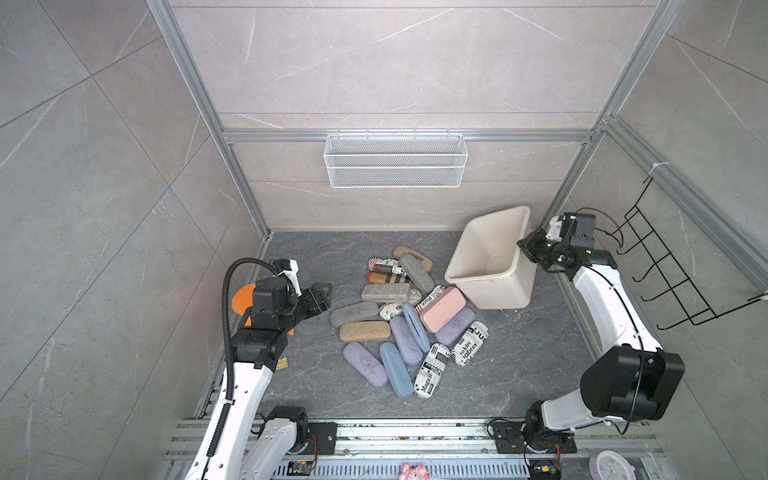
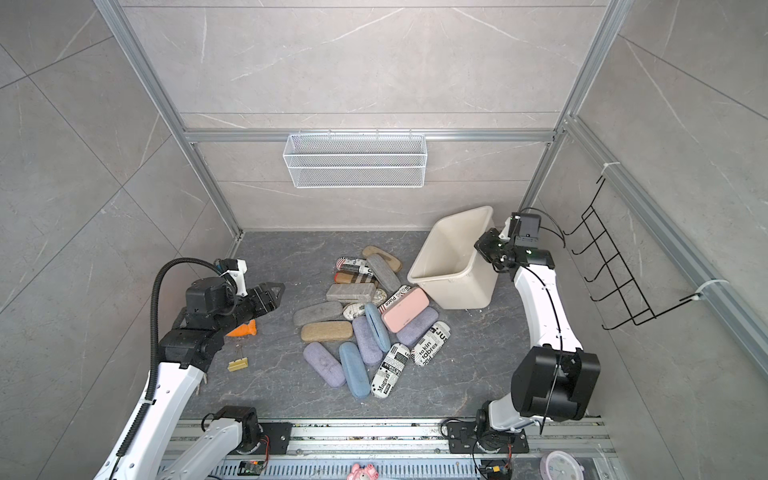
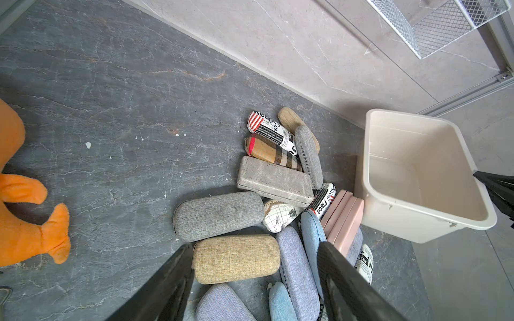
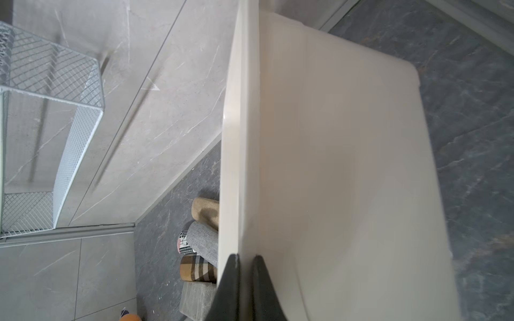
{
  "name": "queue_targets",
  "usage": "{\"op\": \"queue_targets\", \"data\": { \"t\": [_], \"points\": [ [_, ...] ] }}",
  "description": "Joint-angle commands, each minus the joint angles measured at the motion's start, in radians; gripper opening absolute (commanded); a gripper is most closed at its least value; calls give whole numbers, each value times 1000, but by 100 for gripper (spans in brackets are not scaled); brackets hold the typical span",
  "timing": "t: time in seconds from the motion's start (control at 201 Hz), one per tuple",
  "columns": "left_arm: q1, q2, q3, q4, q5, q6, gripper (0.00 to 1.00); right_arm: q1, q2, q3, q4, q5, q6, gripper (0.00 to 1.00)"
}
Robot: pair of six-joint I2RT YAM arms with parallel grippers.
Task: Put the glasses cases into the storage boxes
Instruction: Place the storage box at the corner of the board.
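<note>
The right gripper is clamped tight on the rim of the tub, which sits tilted at the far right of the floor with nothing inside. The left gripper hangs to the left of the cases, jaws wide and holding nothing. The cases lie heaped mid-floor, just beside the tub.
</note>
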Motion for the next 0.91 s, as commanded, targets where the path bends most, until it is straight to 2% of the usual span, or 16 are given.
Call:
{"op": "queue_targets", "data": {
  "t": [0.0, 0.125, 0.284, 0.369, 0.553, 0.703, 0.902],
  "points": [
    [-4, 10, 10, 39, 37, 0, 73, -47, -46, -100, 1, -12, 5, 0],
    [-3, 15, 11, 42, 48, -8, 72, -109, -86, -152, -24, 10, -7, 6],
    [-4, 7, 0, 41, 57, -8, 72, -137, -95, -176, -65, 30, -31, 46],
    [-4, 2, -1, 41, 60, -8, 72, -137, -96, -150, -98, 54, -49, 53],
    [-4, -1, -4, 41, 71, -8, 72, -130, -120, -86, -180, 132, -90, 65],
    [-4, 2, -2, 41, 89, -8, 73, -103, -131, -51, -226, 196, -114, 67],
    [-5, -2, -4, 41, 103, -8, 73, 114, -96, 59, -293, 337, -163, 70]
  ]
}}
